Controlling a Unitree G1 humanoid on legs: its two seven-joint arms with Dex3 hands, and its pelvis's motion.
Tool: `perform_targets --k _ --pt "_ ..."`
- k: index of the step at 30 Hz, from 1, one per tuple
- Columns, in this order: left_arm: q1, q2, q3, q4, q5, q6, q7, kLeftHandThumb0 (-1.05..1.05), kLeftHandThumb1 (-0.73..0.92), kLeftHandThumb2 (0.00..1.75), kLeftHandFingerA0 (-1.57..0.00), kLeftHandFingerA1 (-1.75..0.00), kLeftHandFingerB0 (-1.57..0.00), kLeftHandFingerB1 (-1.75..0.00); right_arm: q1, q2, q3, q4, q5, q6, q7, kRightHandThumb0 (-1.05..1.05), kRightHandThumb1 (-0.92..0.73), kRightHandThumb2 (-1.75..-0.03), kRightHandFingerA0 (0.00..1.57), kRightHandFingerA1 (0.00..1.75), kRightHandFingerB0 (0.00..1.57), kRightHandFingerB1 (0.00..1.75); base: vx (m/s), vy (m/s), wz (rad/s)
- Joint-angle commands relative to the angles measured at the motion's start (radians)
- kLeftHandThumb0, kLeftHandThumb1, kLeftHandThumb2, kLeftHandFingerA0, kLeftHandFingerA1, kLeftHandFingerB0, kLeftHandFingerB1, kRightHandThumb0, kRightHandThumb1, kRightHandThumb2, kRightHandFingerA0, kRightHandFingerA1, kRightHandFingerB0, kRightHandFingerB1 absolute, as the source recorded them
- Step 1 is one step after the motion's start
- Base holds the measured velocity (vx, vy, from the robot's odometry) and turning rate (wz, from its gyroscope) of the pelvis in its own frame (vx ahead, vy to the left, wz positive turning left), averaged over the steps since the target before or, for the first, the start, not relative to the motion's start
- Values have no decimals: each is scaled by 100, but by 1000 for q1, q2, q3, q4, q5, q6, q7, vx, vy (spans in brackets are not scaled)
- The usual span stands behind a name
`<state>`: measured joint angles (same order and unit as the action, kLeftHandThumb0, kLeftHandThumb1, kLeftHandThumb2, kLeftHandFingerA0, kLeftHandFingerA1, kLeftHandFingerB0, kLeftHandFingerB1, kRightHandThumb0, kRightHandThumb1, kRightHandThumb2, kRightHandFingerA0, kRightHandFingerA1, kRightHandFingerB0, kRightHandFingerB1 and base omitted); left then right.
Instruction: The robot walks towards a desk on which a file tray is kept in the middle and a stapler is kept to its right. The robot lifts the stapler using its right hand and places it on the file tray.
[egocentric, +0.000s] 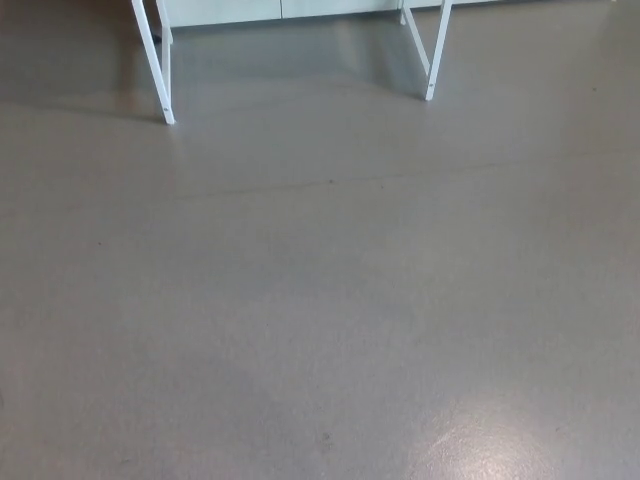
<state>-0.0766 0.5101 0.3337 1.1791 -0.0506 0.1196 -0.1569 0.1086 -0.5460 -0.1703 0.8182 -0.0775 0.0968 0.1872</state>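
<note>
Neither the file tray nor the stapler shows in the head view. Only the lower part of a desk is in sight at the top of the picture: a white left leg (155, 60) and a white right leg (432, 50) standing on the grey floor (320, 300). The desktop is cut off by the top edge. No part of my arms or hands appears.
A pale wall base or panel (280, 10) runs behind the desk legs. A faint seam (330, 183) crosses the floor in front of the desk. A bright glare patch (490, 445) lies at the bottom right.
</note>
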Motion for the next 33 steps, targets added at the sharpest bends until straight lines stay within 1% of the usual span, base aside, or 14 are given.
perform_targets --k 1,4,5,6,7,8,14,18,20,23,27,28,29,33 --pt "-4 17 4 16 -24 26 -19 -83 51 103 -30 -75 -5 -60 4 -17 -12 -1 21 29 24 -58 -79 -73 0 0 0 0 0 0 0" --pt "-7 18 5 19 -30 28 -22 -83 51 103 -32 -76 -6 -60 0 -22 -2 -4 12 47 28 -60 -80 -72 0 0 0 0 0 0 0" --pt "1 21 -4 19 -23 8 -38 -78 73 71 -22 -87 -8 -69 3 -23 2 -14 6 53 21 -58 -81 -72 0 0 0 0 0 0 0" --pt "3 23 -16 22 -12 -2 -40 -80 54 105 -30 -74 -11 -63 13 -25 4 -47 6 78 28 -57 -83 -71 0 0 0 0 0 0 0" --pt "-6 21 -11 31 -17 10 -23 -75 75 71 -26 -81 -13 -66 18 -24 3 -52 8 71 29 -56 -83 -72 0 0 0 0 0 0 0" --pt "-8 20 -9 33 -20 13 -21 -77 52 104 -29 -73 -8 -61 21 -25 6 -54 4 68 29 -57 -84 -72 0 0 0 0 0 0 0" --pt "-17 19 8 36 -36 28 -15 -81 52 104 -29 -74 -2 -58 23 -8 -17 -33 31 51 26 -55 -81 -74 0 0 0 0 0 0 0" --pt "-10 22 -9 26 -23 16 -25 -74 53 106 -27 -71 -6 -60 32 -4 -19 -51 24 61 15 -55 -81 -73 0 0 0 0 0 0 0" --pt "-17 21 0 34 -34 29 -17 -84 52 103 -32 -75 -6 -60 32 -10 -11 -46 16 53 19 -56 -80 -73 0 0 0 0 0 0 0" --pt "-25 23 0 44 -33 32 -14 -79 51 103 -27 -73 -6 -60 49 13 -51 -76 58 52 18 -55 -78 -76 0 0 0 0 0 0 0" --pt "-18 28 -4 26 -33 27 -29 -81 52 104 -32 -76 -9 -62 42 7 -43 -47 37 35 24 -58 -78 -76 0 0 0 0 0 0 0" --pt "-18 29 -6 22 -31 32 -25 -78 74 72 -27 -82 -13 -67 40 4 -40 -46 37 40 31 -59 -79 -76 0 0 0 0 0 0 0" --pt "-20 28 -1 20 -38 38 -25 -80 52 104 -30 -74 -9 -62 40 4 -42 -59 42 63 36 -58 -79 -75 0 0 0 0 0 0 0" --pt "-14 28 -6 13 -38 29 -29 -81 53 105 -31 -76 -11 -63 40 12 -57 -36 61 25 35 -58 -76 -77 0 0 0 0 0 0 0"
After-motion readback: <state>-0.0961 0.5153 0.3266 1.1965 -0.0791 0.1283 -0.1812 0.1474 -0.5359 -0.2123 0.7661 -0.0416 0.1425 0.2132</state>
